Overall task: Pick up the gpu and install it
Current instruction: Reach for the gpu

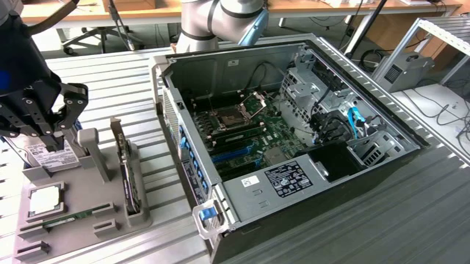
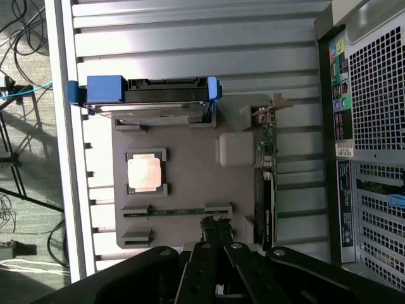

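On slatted table (image 1: 367,231), gpu (image 1: 132,184) in tray (image 1: 79,191); office desks (image 1: 147,10) behind

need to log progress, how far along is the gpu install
Done: nothing yet. The gpu stands on edge in the grey holder, outside the open computer case. In hand: nothing; the hand is shut and empty over the holder, apart from the gpu. Left: both the pickup and the install.
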